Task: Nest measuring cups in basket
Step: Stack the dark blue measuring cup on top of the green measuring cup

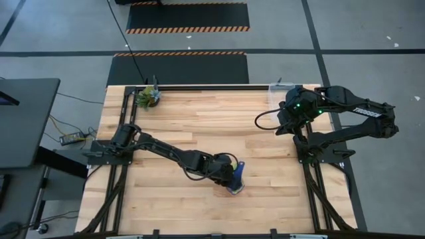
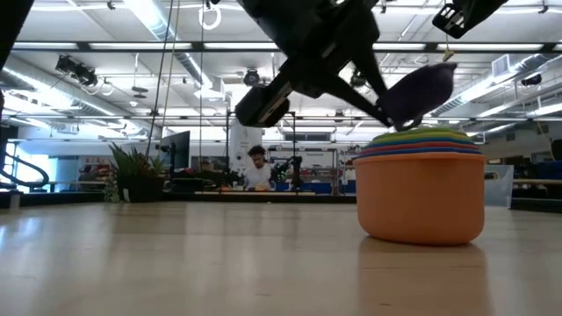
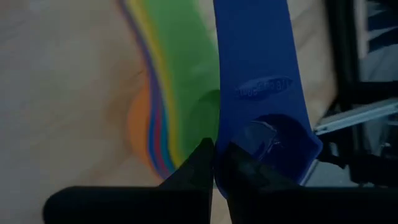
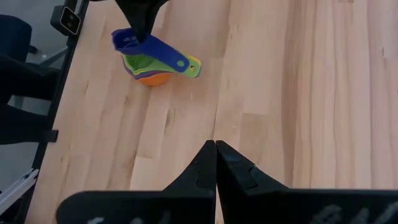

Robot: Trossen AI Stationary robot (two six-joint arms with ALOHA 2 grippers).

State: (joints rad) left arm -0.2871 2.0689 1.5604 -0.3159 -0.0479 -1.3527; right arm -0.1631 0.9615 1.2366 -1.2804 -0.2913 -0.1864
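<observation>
1. High view: a small green potted plant (image 1: 149, 97) sits at the wooden counter's (image 1: 199, 119) far left corner, well apart from the work.
2. The left end effector (image 1: 234, 178) pinches the dark blue plastic measuring cup (image 1: 237, 176), tilted over the nested stack of coloured cups (image 2: 421, 180).
3. The right end effector (image 4: 215, 149), fingers together, waits at the far right.

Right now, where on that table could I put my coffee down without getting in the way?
The bare wood between the potted plant and the right gripper is free, as is the near left corner. Avoid the front middle: the left gripper holds a dark blue cup over the stacked cups there.
</observation>
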